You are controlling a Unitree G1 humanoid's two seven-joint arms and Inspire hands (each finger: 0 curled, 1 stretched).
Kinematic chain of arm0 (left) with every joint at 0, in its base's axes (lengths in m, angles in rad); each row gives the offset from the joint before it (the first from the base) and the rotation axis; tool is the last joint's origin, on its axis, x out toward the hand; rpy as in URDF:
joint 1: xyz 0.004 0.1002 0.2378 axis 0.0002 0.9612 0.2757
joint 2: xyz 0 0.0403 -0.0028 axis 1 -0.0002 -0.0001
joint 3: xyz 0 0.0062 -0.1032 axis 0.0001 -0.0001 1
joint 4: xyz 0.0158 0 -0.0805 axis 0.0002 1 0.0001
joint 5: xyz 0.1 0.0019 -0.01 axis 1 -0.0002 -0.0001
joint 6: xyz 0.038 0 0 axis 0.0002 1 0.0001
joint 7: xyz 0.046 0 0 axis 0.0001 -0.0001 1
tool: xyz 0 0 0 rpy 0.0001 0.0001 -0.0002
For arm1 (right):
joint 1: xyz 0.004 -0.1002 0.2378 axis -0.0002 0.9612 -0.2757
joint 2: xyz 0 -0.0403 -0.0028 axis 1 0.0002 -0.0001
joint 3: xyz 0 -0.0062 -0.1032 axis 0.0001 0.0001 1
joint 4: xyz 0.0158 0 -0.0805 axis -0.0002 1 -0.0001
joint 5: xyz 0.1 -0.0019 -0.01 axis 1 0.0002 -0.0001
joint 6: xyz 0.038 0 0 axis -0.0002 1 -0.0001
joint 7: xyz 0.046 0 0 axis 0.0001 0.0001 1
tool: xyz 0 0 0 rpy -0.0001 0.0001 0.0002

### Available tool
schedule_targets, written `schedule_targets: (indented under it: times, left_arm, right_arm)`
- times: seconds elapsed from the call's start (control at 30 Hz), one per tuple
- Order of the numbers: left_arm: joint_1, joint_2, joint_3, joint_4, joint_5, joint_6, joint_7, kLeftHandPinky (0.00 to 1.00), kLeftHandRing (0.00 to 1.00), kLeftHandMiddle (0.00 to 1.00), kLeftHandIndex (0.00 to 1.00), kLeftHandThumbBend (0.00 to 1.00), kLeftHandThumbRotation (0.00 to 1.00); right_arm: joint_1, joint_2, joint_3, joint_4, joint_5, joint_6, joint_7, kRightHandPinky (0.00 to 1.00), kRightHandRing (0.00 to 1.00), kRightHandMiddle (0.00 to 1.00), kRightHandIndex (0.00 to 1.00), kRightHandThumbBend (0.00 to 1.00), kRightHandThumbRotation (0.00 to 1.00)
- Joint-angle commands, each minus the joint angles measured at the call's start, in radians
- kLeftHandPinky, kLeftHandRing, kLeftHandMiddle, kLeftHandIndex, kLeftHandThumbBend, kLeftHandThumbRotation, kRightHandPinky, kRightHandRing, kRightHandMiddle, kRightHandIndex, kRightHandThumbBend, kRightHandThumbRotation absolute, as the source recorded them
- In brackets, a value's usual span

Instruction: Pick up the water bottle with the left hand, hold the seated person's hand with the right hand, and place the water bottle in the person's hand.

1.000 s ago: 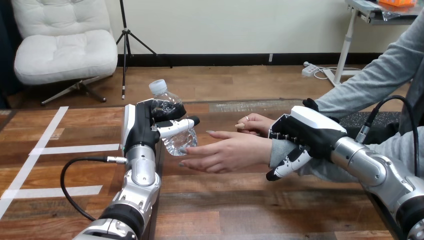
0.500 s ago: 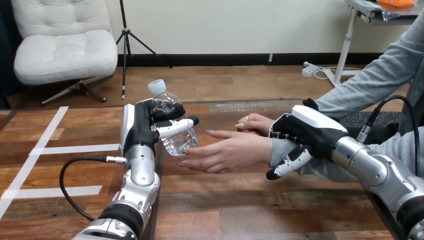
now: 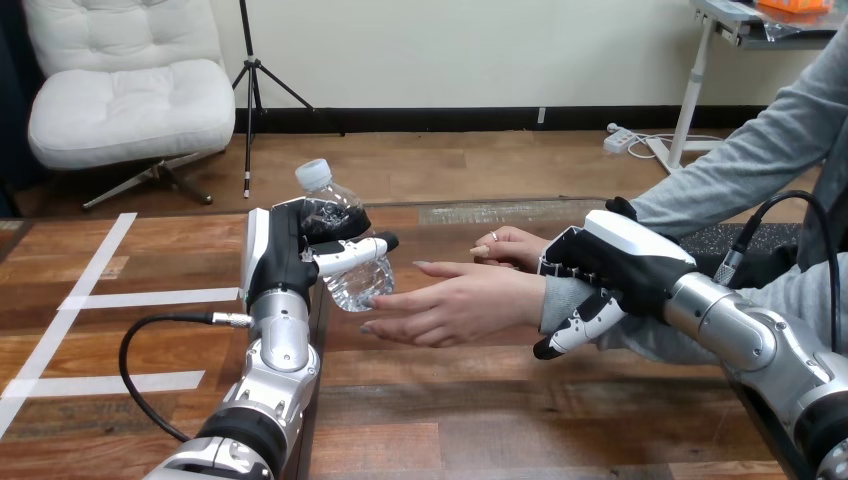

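Observation:
My left hand [image 3: 290, 250] is shut on a clear water bottle [image 3: 340, 245] with a white cap, held tilted above the table left of centre. The person's hand [image 3: 455, 300] reaches in from the right, palm open, its fingertips touching the bottle's lower part. My right hand [image 3: 610, 265] is curled round the person's wrist at the grey sleeve, fingers over the top and thumb below. The person's other hand [image 3: 510, 245] lies just behind, loosely closed on the table.
The wooden table [image 3: 480, 420] has white tape lines [image 3: 90, 300] at the left. A black cable [image 3: 150, 360] loops beside my left forearm. The person's grey-sleeved arms [image 3: 740, 170] take up the right side.

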Motion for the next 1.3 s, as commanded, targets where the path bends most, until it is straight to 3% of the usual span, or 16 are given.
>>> schedule_targets:
  times: [0.0,0.83,1.27]
  left_arm:
    - [-0.092,0.023,-0.003,-0.060,0.007,-0.035,0.000,0.43,0.48,0.48,0.51,0.77,0.00]
    - [-0.092,0.024,-0.011,-0.056,0.018,-0.041,0.010,0.41,0.46,0.46,0.50,0.78,0.00]
    - [-0.094,0.025,-0.011,-0.056,0.019,-0.038,0.008,0.39,0.44,0.46,0.51,0.77,0.00]
  right_arm:
    - [-0.068,-0.015,-0.023,-0.007,0.011,-0.005,-0.006,0.25,0.29,0.35,0.37,0.88,0.00]
    - [-0.066,-0.017,-0.023,-0.007,0.014,-0.008,0.001,0.25,0.29,0.35,0.37,0.89,0.00]
    - [-0.066,-0.018,-0.023,-0.006,0.016,-0.012,0.009,0.31,0.35,0.41,0.42,0.90,0.00]
